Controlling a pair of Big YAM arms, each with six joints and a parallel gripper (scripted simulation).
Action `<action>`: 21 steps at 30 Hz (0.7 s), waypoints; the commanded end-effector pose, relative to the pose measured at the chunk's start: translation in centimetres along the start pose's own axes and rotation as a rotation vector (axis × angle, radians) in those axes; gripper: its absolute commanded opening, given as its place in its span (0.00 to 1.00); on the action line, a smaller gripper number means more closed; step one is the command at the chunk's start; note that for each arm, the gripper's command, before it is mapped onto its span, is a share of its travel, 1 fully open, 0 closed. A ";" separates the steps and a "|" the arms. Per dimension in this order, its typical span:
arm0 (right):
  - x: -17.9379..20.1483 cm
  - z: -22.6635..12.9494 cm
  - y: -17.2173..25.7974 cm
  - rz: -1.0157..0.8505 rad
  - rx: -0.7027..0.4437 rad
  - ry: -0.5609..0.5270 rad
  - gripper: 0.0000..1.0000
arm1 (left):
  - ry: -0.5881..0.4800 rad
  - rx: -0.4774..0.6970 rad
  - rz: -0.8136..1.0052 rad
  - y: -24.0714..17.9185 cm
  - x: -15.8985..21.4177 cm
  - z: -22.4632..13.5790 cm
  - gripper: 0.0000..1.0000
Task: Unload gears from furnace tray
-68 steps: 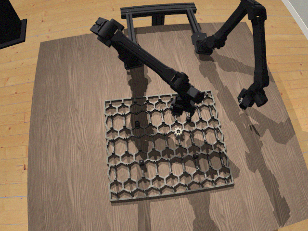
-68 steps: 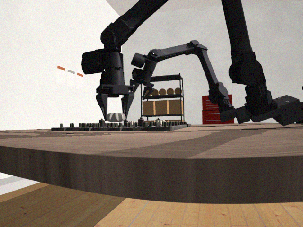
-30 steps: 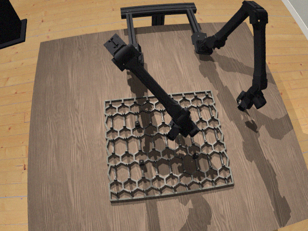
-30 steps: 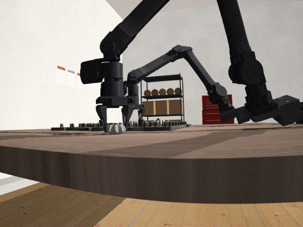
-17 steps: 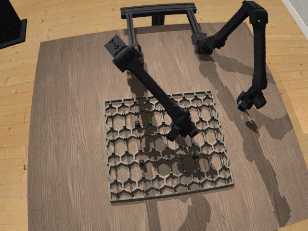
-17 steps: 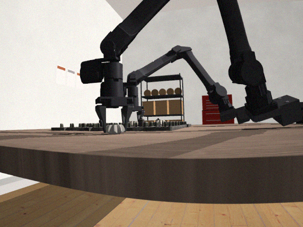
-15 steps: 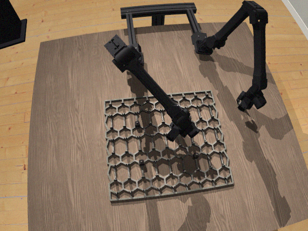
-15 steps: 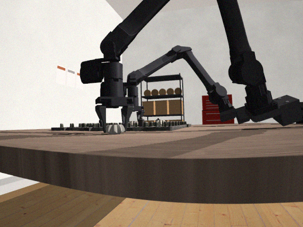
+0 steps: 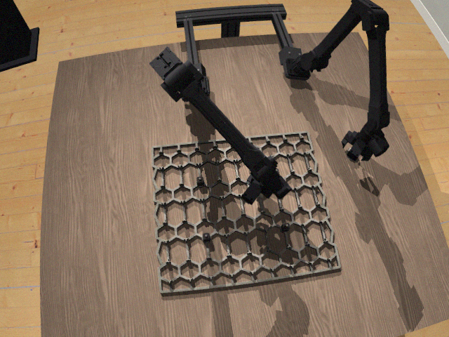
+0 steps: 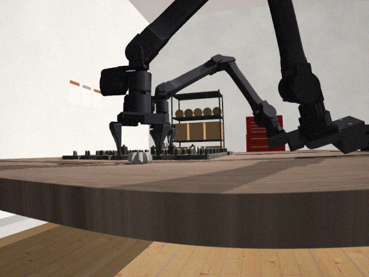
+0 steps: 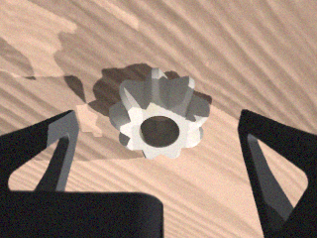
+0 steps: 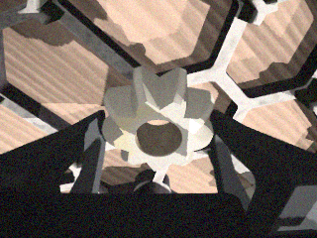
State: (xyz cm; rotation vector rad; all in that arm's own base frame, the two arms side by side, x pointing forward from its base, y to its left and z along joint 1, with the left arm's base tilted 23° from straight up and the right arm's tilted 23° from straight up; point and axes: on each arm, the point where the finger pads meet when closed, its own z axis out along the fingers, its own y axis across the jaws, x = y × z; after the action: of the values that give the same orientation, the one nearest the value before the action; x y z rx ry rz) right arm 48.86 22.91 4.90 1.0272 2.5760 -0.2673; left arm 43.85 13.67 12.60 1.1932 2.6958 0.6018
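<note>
A pale toothed gear [image 10: 139, 157] [image 11: 159, 153] stands on the table just off the tray, small end up. My left gripper [image 11: 158, 119] is open around it, with a gap between the gear and each finger. My right gripper [image 12: 158, 119] is over the furnace tray [image 9: 170, 291] [image 10: 208, 156], shut on a second gear [image 12: 124, 142], whose holed face points up at the camera. A third gear [image 10: 194, 149] sits on the tray in the exterior view. In the top view the right arm hides it and the second gear.
Dark knobs [image 9: 200, 181] [image 9: 206, 236] [image 9: 285, 227] rise from the tray's hexagonal lattice. The right forearm [image 9: 231, 126] reaches low across the tray. The left arm [image 9: 377, 72] comes down beside the tray. The arms' base frame [image 9: 231, 13] stands at the far table edge.
</note>
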 end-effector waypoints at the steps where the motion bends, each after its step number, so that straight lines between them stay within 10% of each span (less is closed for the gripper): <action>1: -0.6 -6.3 2.0 0.017 -0.072 -0.022 0.54 | -0.029 -0.049 -0.017 0.8 -1.1 -2.1 1.00; 19: -0.2 -8.5 2.1 0.006 -0.062 -0.017 0.54 | 0.004 0.006 -0.007 1.4 -0.6 -5.3 1.00; 21: -1.7 -8.0 1.8 0.003 -0.059 -0.019 0.54 | -0.001 0.004 -0.016 1.2 -1.1 -5.4 0.86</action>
State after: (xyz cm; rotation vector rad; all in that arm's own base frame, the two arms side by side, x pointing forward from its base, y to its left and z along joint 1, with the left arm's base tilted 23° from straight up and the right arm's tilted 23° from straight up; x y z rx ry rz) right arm 47.14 24.50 10.24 1.0229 2.5764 -0.2686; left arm 42.10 12.47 16.67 1.2011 2.7208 0.5812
